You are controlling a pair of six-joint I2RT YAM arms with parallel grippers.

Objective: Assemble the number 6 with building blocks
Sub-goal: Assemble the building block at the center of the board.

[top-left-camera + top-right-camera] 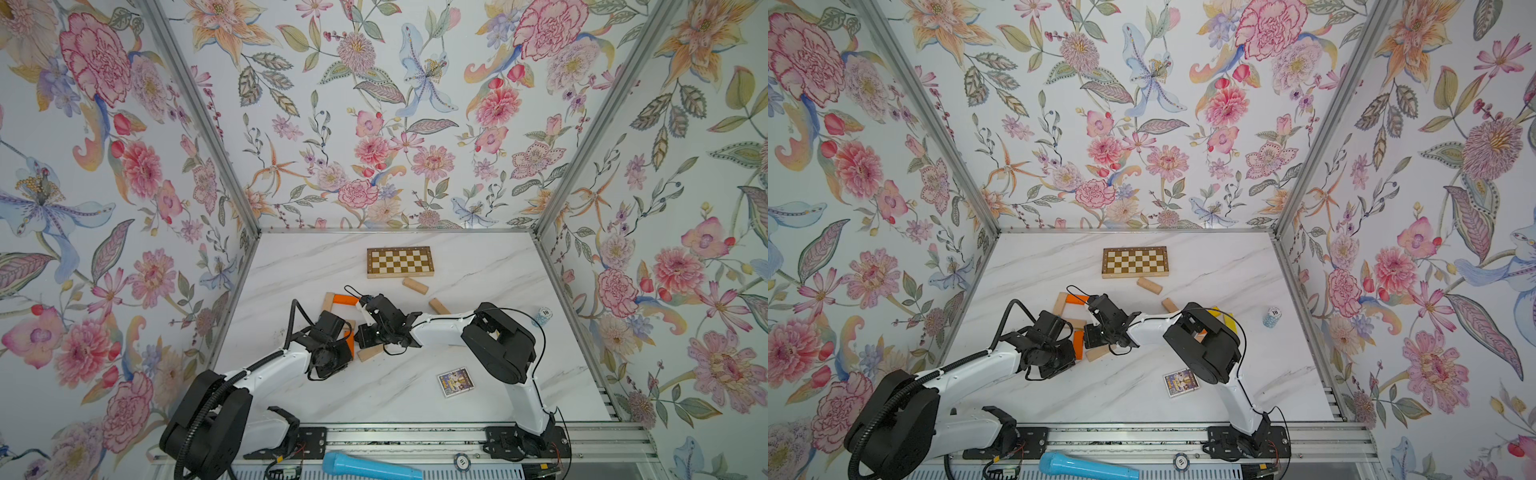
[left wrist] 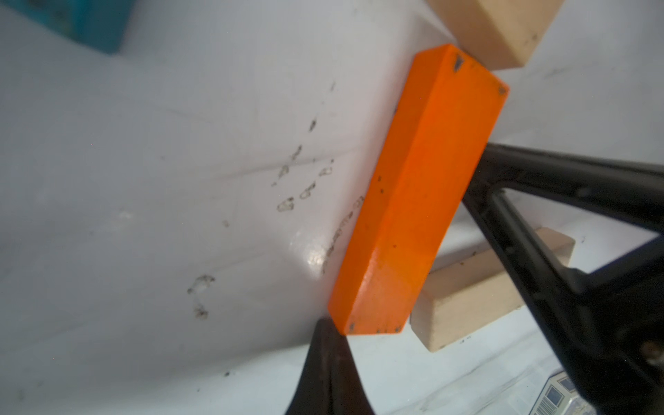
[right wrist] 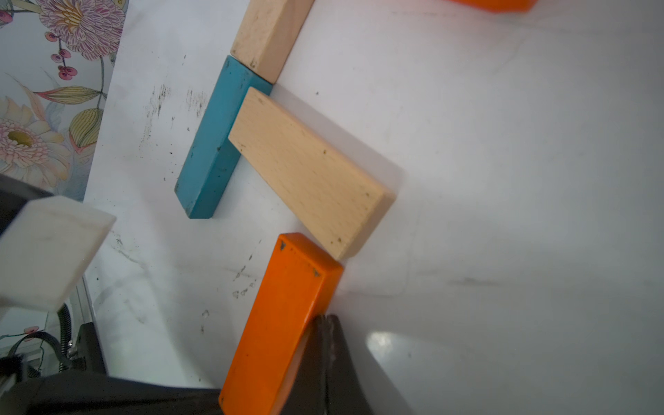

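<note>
A brown-and-cream checkered board [image 1: 400,262] [image 1: 1136,262] lies flat on the white marbled surface [image 1: 478,266], a little below the middle of both top views and near the back wall. At mid-right, close to the side wall, stands a short stack of pale blue poker chips [image 1: 542,316] [image 1: 1272,317]. Lower down and right of centre lies a small pack of cards [image 1: 454,381] [image 1: 1180,382], slightly askew. Along the bottom edge runs a metal rail [image 1: 415,436]. Below it rest a long light-blue microphone [image 1: 370,467] [image 1: 1088,467] and, just to its right, a single dark chip [image 1: 461,461] [image 1: 1181,461]. Floral wallpaper [image 1: 374,104] covers all three walls.
</note>
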